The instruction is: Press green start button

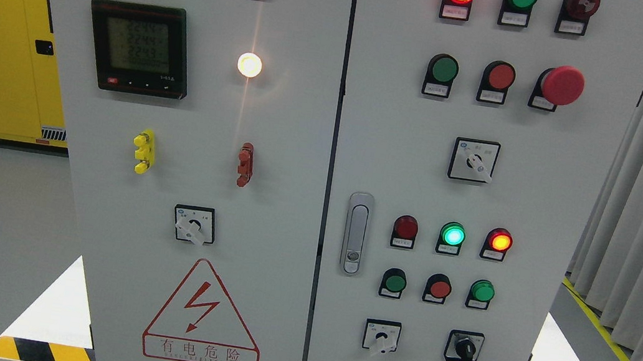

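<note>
Neither robot hand is showing in the head view, so how their fingers are standing cannot be told.

Nearest the camera, low on the right door of the control cabinet [549, 175], two rotary switches are sitting side by side: a white one [382, 338] and a black-knobbed one [464, 350]. Just above them three push buttons are lining up: a green button [393, 282], a red button [439, 288] and a second green one [481, 291]. Over those, three lamps are glowing or resting dark: red [405, 227], lit green [452, 234], lit red-orange [499, 241]. Higher up, another green push button [443, 69] is sitting beside a red button [501, 77] and a large red mushroom stop [562, 85]. On the left door a digital meter [139, 48] is displaying readings under three lit lamps.
</note>
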`<state>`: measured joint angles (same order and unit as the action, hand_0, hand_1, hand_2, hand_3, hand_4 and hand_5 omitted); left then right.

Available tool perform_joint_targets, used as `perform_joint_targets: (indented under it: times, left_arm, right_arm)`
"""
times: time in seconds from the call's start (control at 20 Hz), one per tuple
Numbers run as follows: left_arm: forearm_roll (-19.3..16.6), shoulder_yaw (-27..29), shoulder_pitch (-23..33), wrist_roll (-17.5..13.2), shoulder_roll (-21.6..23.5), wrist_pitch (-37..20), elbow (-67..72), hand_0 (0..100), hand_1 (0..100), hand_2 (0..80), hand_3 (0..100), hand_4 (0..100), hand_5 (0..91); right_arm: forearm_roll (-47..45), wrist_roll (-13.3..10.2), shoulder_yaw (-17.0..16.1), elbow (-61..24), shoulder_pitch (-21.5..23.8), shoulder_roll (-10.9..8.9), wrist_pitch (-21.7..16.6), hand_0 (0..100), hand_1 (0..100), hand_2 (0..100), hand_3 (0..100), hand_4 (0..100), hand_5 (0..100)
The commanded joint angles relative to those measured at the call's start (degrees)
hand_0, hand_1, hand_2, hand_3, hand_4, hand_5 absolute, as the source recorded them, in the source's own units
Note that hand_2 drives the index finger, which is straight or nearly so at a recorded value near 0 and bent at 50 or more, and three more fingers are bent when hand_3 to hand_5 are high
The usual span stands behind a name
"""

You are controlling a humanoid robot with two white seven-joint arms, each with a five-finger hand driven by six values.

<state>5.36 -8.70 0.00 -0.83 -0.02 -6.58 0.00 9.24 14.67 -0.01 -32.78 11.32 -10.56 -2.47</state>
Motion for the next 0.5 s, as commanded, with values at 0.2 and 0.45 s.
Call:
perform_joint_targets:
  times: [0.2, 0.45]
  left_arm:
    - [0.00, 0.00, -1.49, 0.03, 1.07, -0.01, -1.32, 12, 56, 0.0, 0, 0, 0.0]
    - [0.00, 0.09, -1.49, 0.03, 0.54, -0.01, -1.41, 12, 56, 0.0, 0, 0, 0.0]
  right_arm:
    - [5.61, 0.01, 0.80, -48.22, 9.33, 1.16, -2.97, 25, 46, 0, 6, 5, 0]
    - [13.33, 0.01, -1.39, -61.41, 10.74, 1.16, -9.38, 25, 47, 0, 19, 22, 11]
